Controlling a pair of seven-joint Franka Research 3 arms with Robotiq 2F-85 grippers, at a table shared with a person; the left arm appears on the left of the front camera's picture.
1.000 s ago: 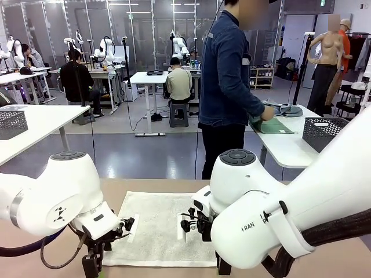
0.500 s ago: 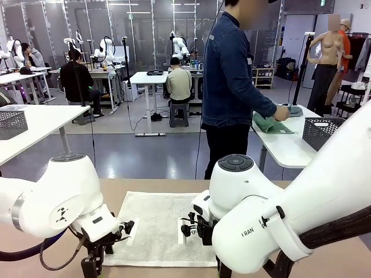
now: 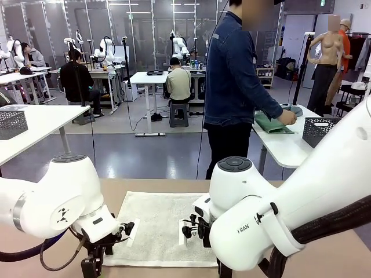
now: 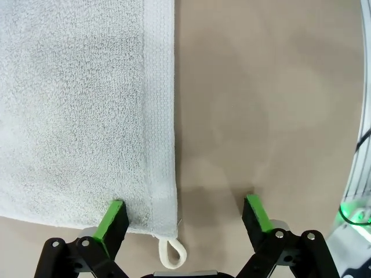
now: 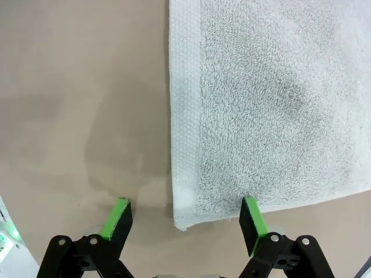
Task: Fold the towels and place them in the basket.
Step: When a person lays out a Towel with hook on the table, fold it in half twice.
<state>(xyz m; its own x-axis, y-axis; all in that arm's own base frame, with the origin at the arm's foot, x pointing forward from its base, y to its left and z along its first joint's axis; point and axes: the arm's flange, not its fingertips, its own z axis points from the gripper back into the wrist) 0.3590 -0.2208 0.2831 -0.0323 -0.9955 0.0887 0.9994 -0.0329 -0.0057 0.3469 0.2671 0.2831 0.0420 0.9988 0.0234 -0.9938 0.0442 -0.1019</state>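
A white terry towel [image 3: 159,226] lies flat on the tan table between my two arms. In the left wrist view my left gripper [image 4: 185,215] stands open astride one near corner of the towel [image 4: 81,116], where a small hanging loop [image 4: 172,255] sticks out. My right gripper [image 5: 186,219] is open too, low over the other near corner of the towel [image 5: 266,104], one finger over the cloth and one over bare table. At a side table on the far right a person handles a green towel [image 3: 271,124] next to a dark mesh basket [image 3: 322,130].
The tan table [image 3: 342,255] runs bare to either side of the towel. A second mesh basket [image 3: 11,123] stands on a white table at the far left. People sit at workbenches well behind.
The right gripper's jaws have narrowed a little over the towel corner. The person at the side table has shifted right and reached further over the green towel. The left arm has barely moved.
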